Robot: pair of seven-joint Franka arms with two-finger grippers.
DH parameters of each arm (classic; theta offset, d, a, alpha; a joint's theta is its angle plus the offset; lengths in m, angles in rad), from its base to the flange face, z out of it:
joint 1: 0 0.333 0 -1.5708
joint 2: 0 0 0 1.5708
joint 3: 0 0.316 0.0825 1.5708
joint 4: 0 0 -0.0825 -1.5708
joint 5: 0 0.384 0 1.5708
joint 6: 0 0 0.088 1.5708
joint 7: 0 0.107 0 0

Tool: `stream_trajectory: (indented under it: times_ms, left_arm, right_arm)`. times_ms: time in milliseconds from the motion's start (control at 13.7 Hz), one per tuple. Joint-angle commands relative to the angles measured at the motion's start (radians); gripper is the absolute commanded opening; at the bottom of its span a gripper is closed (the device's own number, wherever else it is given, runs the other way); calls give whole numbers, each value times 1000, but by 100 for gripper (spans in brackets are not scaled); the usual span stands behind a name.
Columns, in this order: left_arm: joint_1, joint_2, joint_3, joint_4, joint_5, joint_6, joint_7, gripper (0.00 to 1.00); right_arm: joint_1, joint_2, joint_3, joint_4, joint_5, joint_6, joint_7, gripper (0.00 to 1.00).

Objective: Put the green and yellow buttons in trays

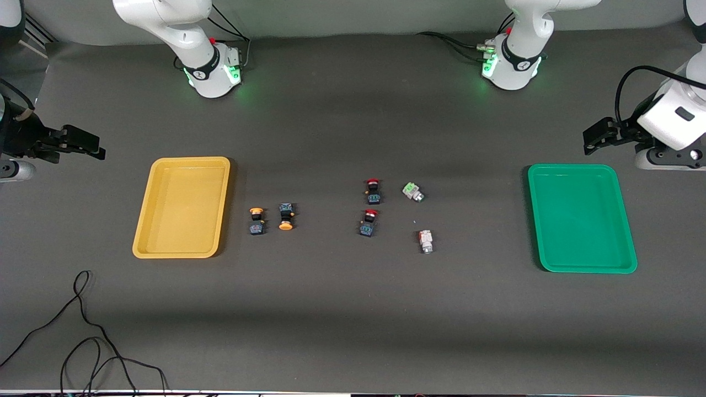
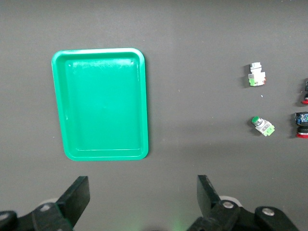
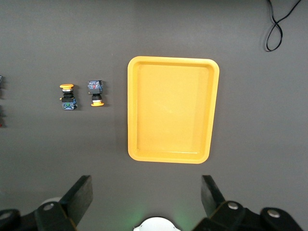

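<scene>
Buttons all loose on the table mid-strip, none trayed yet. Two yellow-capped buttons lie beside the yellow tray, toward my right arm's end. Green-topped button and orange-marked button lie toward the green tray, left arm's end; two red-capped buttons sit between the groups. My guess: light, rigid, caps slick and prone to roll, so I'd pinch the squarish bodies. Both trays empty. Left gripper is spread wide, above the table edge by the green tray; right gripper likewise spread, by the yellow tray. Both waiting.
</scene>
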Motion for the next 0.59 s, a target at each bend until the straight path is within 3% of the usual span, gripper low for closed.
stream_trajectory:
  times_ms: [0,293,513]
  left_arm:
    - [-11,-16,4,-2,-2,-1,-18,99]
    - [-14,-16,2,-4,-4,2,-23,99]
    - [-55,-14,-1,-14,-37,3,-134,99]
  right_arm:
    - [6,-11,2,-13,-16,-3,21,100]
    - [6,-11,2,-13,-16,-3,21,100]
    - [6,-11,2,-13,-16,-3,19,100]
